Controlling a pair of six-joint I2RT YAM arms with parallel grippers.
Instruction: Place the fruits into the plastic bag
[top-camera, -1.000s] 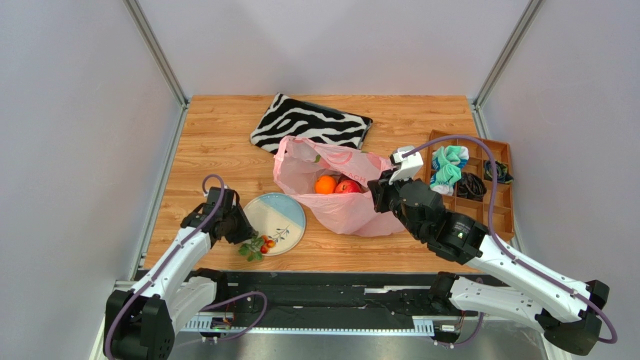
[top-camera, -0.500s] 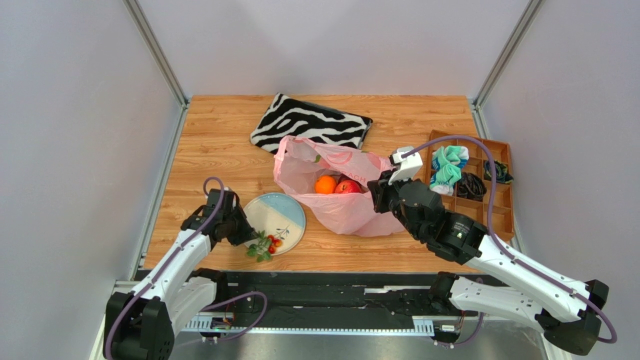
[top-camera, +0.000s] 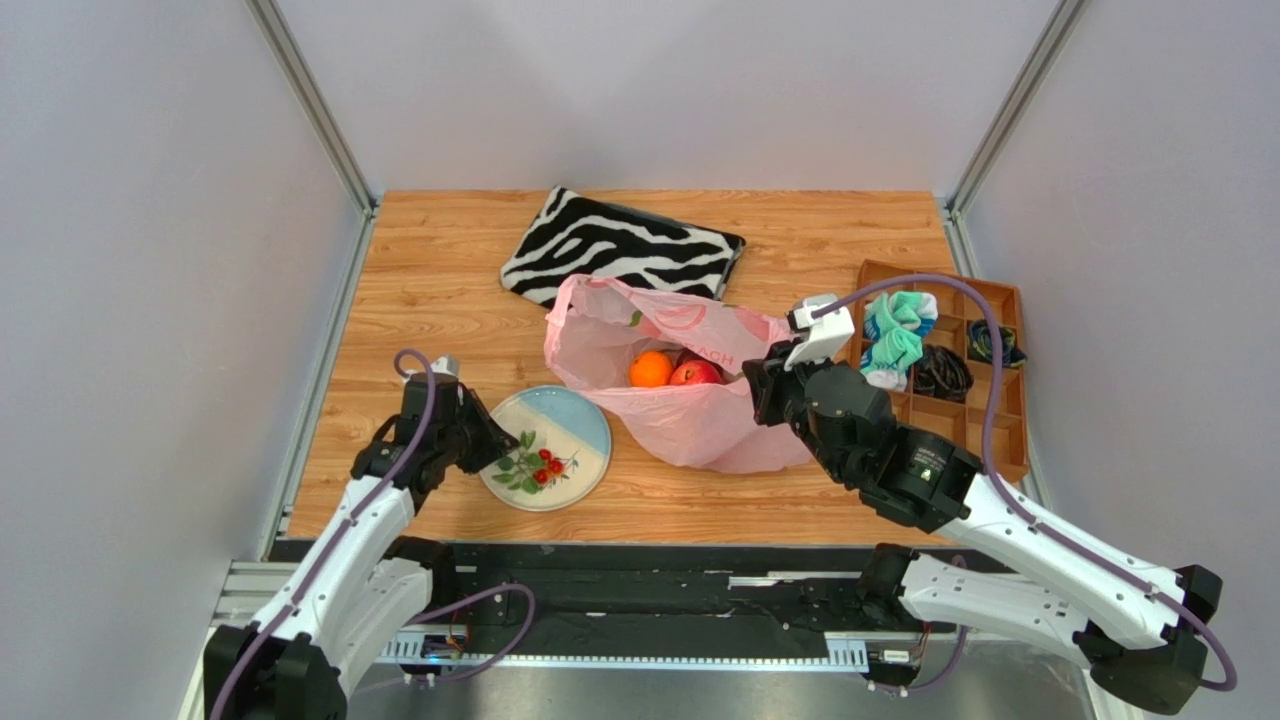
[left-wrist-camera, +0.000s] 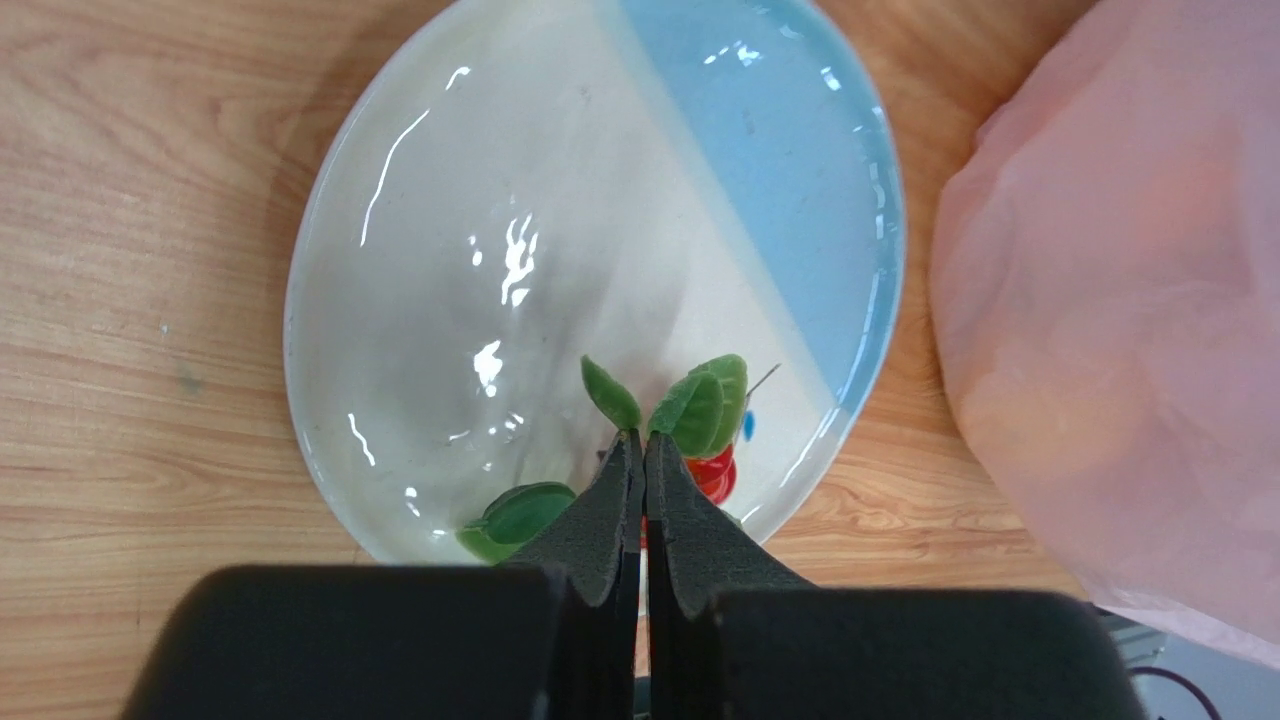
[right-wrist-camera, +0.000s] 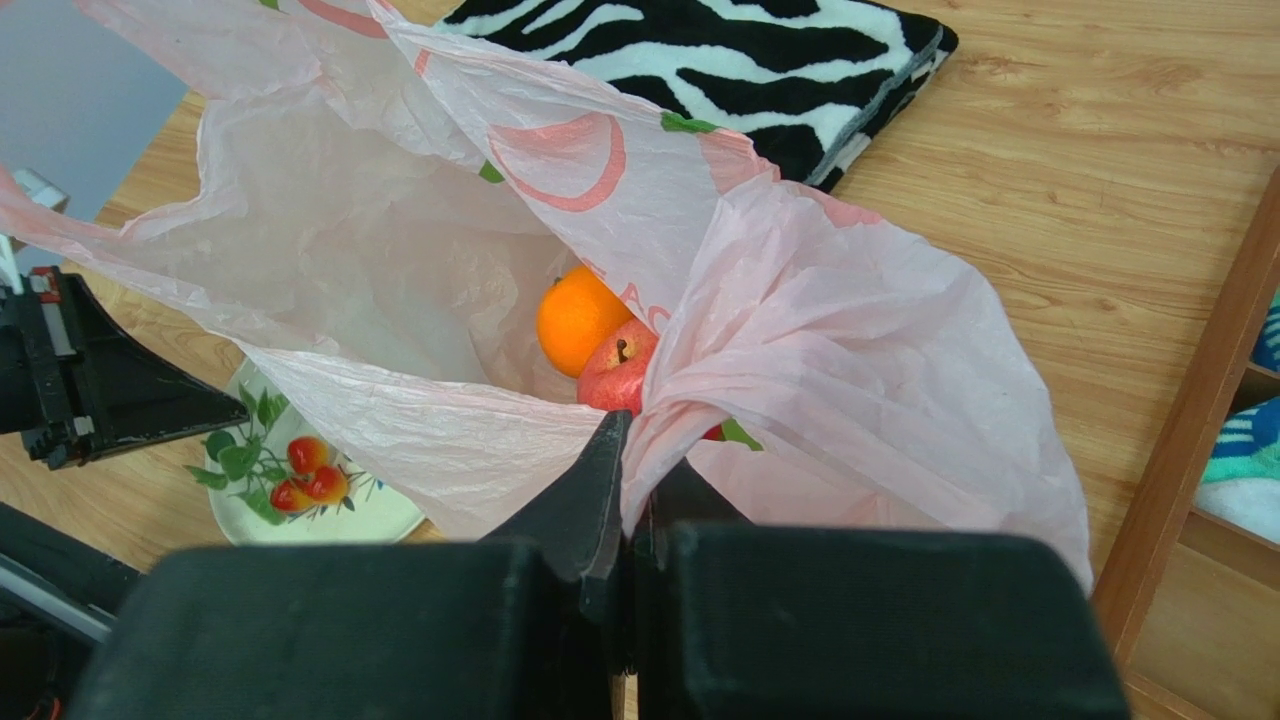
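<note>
At the near-left rim of the blue-and-cream plate, the left gripper presses its jaws together on the berry sprig. Its stem is hidden between them, with leaves and a red berry showing. The sprig's long axis runs from that rim toward the plate's middle, berries leading. Right of the plate, the right gripper pinches tight the rim of the pink plastic bag. An orange and a half-covered red apple lie inside.
</note>
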